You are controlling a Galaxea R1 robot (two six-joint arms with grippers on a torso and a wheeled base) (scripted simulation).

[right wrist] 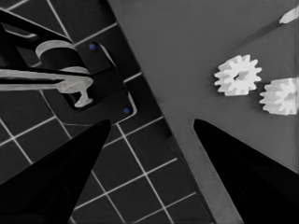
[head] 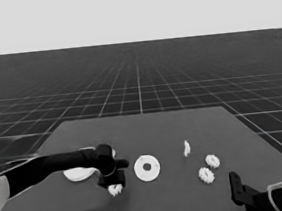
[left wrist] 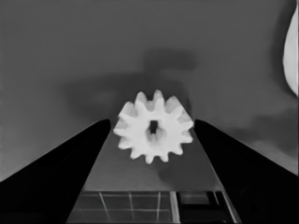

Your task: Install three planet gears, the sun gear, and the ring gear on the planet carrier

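Observation:
My left gripper (head: 114, 182) has reached out from the left and stands over a planet gear (head: 115, 190) near the table's front edge. In the left wrist view the left gripper (left wrist: 152, 120) is open, and this gear (left wrist: 153, 127) lies flat on the table between the two fingertips with a gap on each side. The planet carrier (head: 147, 168), the smaller round part, lies just right of the gripper. The ring gear (head: 76, 175), the larger round part, shows partly behind the left arm. Two more planet gears (head: 212, 161) (head: 206, 175) lie to the right. My right gripper (right wrist: 152, 121) is parked, open, at the table's near right corner.
A thin white piece (head: 186, 148) stands behind the two right-hand gears (right wrist: 238, 74) (right wrist: 280, 96). A white curved edge (left wrist: 290, 56) of a round part shows at the side of the left wrist view. Dark machinery with blue lights (right wrist: 88, 88) sits past the table's corner.

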